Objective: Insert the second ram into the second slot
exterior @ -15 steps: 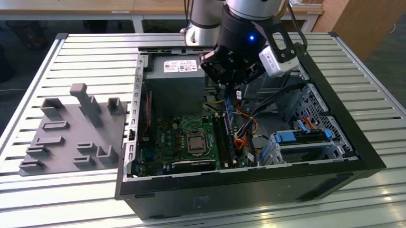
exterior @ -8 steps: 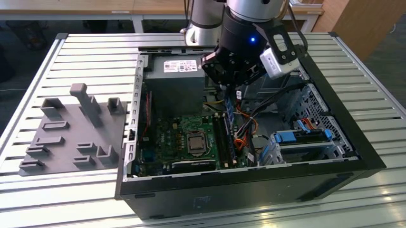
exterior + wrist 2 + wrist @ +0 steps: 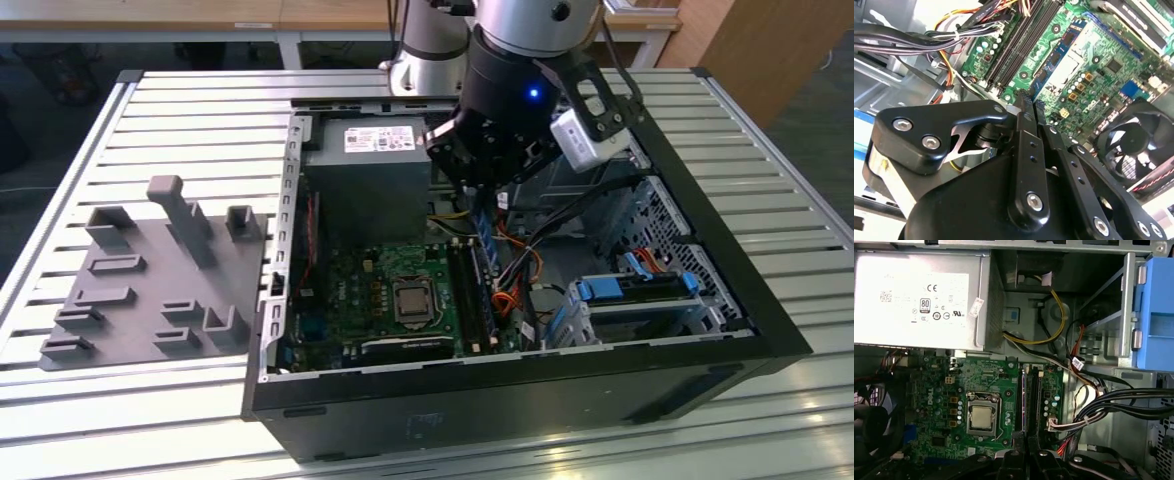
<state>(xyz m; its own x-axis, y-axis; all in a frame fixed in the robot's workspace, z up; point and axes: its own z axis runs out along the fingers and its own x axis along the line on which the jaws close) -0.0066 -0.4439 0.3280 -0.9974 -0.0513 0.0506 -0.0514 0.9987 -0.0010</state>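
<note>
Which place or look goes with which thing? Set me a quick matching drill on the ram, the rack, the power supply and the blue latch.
Things:
1 ram
2 rack
3 power supply
4 latch

Places or looks:
A on the table, outside the case, at the exterior view's left
B gripped in the hand
C light blue, inside the case at the exterior view's right
D grey box with a white label, inside the case

Pairs: 1-B; 2-A; 3-D; 4-C
</note>
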